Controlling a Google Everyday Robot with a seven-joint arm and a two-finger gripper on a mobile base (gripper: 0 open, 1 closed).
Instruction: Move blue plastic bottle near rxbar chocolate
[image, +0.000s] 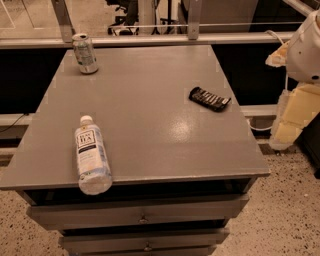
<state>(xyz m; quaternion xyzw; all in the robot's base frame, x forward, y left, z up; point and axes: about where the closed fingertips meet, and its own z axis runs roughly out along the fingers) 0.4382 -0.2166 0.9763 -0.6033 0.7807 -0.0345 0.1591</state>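
The blue plastic bottle (91, 156) lies on its side at the front left of the grey table (150, 100), white cap pointing away and its base over the front edge. The rxbar chocolate (210, 98), a flat bar in a dark wrapper, lies at the right of the table, towards the back. My gripper (287, 131) hangs beyond the table's right edge, below the white arm (306, 50). It is apart from both objects and holds nothing.
A silver-green drink can (85, 53) stands upright at the table's back left corner. Drawers (142, 214) sit under the table top. A rail and glass partition (150, 40) run behind the table. Speckled floor (290, 210) lies to the right.
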